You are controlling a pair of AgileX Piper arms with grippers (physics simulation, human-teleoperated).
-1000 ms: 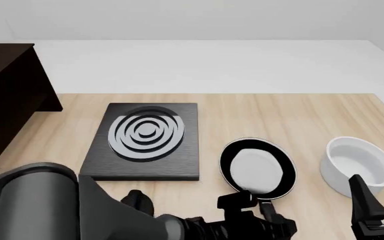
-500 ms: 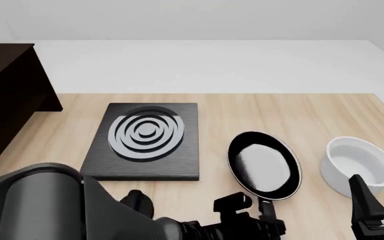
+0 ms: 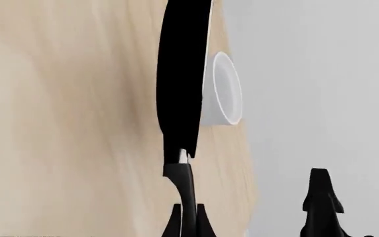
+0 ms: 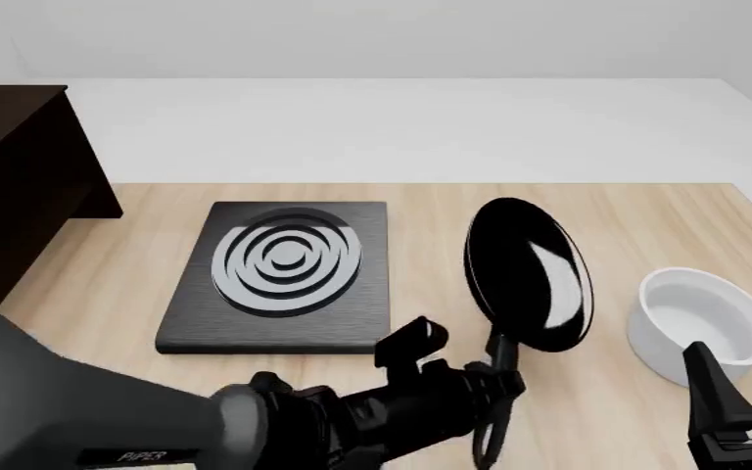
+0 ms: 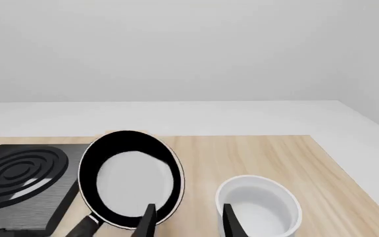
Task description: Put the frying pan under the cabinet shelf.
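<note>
Frying pan (image 4: 529, 276) handle sits clamped between the left jaws, pan tilted upright.

A flat black square burner plate (image 4: 278, 284) with grey concentric rings lies on the pale wooden table (image 4: 115, 264), left of centre in the front view. A white bowl (image 4: 703, 323) stands upright near the table's right edge, well apart from the plate. Beyond the table's far edge stretches a plain light grey floor (image 4: 415, 127).

Frying pan (image 4: 529, 274) lifted off table, tipped on edge by left hand (image 4: 492, 377).
</note>
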